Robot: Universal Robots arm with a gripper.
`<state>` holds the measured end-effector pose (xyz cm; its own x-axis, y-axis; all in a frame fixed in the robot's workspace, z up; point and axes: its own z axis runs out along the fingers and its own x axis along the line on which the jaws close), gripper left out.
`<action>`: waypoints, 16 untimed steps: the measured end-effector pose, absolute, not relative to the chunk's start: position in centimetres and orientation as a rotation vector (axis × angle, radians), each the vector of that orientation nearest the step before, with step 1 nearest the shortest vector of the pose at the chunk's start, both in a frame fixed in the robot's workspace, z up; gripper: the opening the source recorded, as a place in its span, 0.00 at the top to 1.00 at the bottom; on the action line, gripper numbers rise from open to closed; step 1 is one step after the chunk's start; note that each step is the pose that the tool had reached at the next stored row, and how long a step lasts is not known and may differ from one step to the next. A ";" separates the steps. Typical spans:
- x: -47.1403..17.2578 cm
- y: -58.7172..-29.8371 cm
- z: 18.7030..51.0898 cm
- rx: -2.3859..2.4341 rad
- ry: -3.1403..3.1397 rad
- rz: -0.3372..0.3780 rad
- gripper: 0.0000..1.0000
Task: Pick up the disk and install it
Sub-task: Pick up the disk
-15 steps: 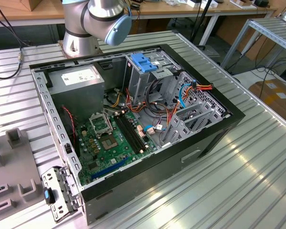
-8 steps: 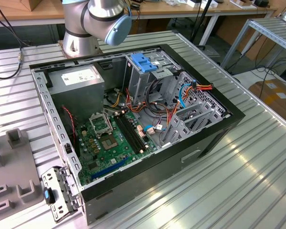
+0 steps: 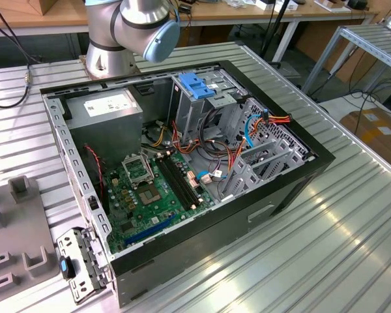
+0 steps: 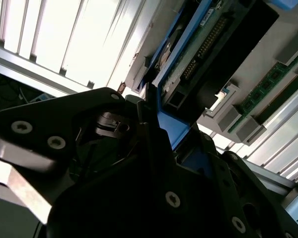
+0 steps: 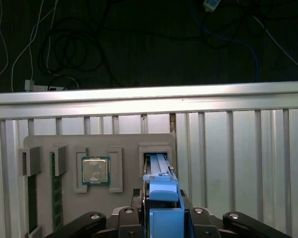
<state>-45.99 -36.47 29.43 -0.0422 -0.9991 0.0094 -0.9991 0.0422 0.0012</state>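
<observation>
Silver arm (image 3: 111, 26) w/ lt-blue joint cap (image 3: 161, 36); black gripper (image 5: 161, 201), silver screws (image 4: 172, 199).

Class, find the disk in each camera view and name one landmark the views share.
First wrist view: the disk stands edge-on, blue rail toward the camera, at the grey fixture plate's slot beside the processor.
Second wrist view: the disk shows its circuit board and connector end.
Exterior view and shared landmark: the grey fixture plate, at the exterior view's left.

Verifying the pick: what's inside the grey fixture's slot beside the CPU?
The disk, on edge, blue rail facing the gripper. The slot walls hide its lower part.
</observation>
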 end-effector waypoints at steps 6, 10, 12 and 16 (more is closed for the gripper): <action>-46.0 -36.5 29.4 2.179 -2.252 0.009 0.63; -46.0 -36.5 29.4 2.180 -2.252 0.009 0.63; -46.0 -36.5 29.4 2.180 -2.252 0.009 0.63; -46.0 -36.5 29.7 2.180 -2.251 0.009 0.63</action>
<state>-45.99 -36.47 29.73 -0.0320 -0.9994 0.0094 -0.9995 0.0320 0.0011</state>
